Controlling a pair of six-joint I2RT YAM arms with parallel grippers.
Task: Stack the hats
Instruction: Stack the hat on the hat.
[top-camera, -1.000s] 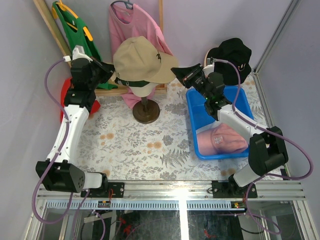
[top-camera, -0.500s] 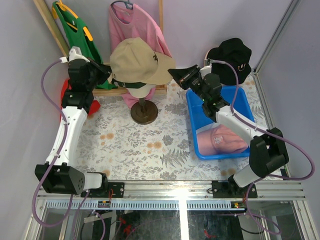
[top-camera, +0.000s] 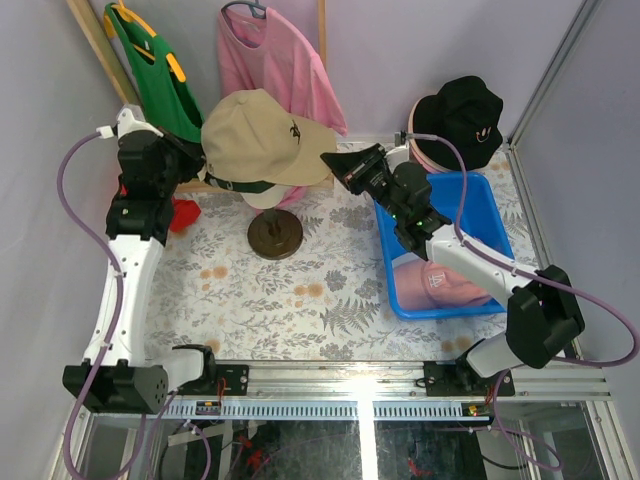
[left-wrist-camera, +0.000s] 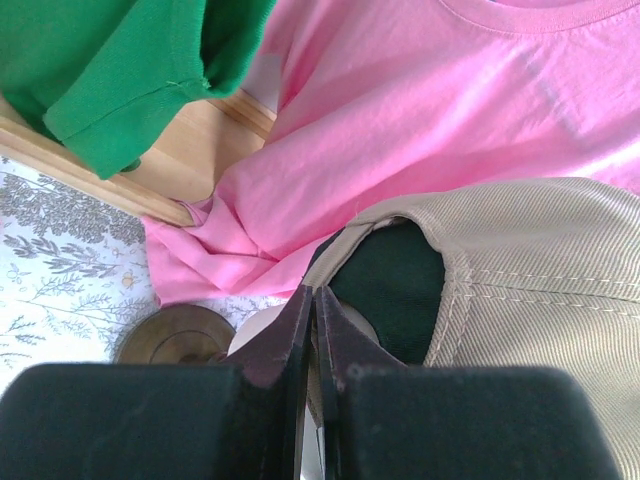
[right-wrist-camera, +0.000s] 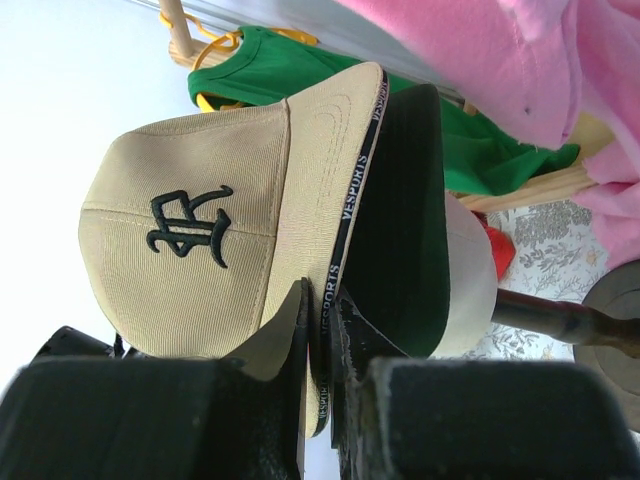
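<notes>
Blue bin (top-camera: 485, 215), right of frame: holds one pink cap (top-camera: 445, 280). Black bucket hat (top-camera: 465, 110) sits behind the bin, outside it. Tan cap (top-camera: 255, 135) upper centre: right gripper (right-wrist-camera: 322, 300) pinches its brim. Left gripper (left-wrist-camera: 313, 300) clenched at the cap's rear edge.

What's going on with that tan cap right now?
Both arms are at the tan cap, which sits over a dark green cap on the mannequin head. The right gripper pinches its brim. The left gripper is shut at its back edge; whether it grips fabric is unclear. A pink cap lies in the blue bin.
</notes>
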